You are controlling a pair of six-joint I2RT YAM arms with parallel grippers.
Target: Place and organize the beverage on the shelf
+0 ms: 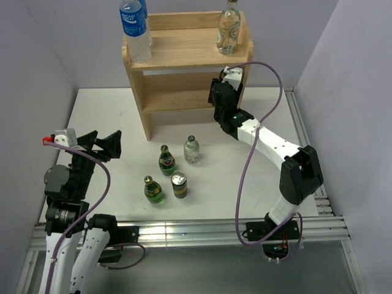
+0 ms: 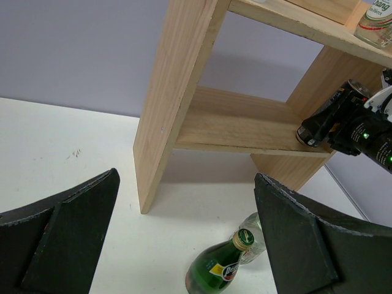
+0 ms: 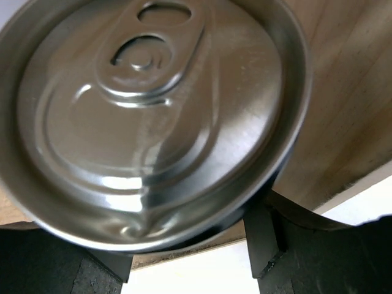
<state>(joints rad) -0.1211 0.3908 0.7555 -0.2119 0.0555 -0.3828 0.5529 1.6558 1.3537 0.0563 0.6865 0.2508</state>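
Can [image 3: 153,116] clenched in right tool [image 1: 219,97] at rt end of shelf [image 1: 177,55], lower tier. Left tool [image 1: 101,145] released, above table [image 1: 104,116] at left. On table: green bottle [image 1: 166,160], second green bottle [image 1: 154,190], clear bottle [image 1: 192,149], second can [image 1: 179,185]. Shelf top: another clear bottle [image 1: 229,27] rt, water bottle [image 1: 136,27] left.
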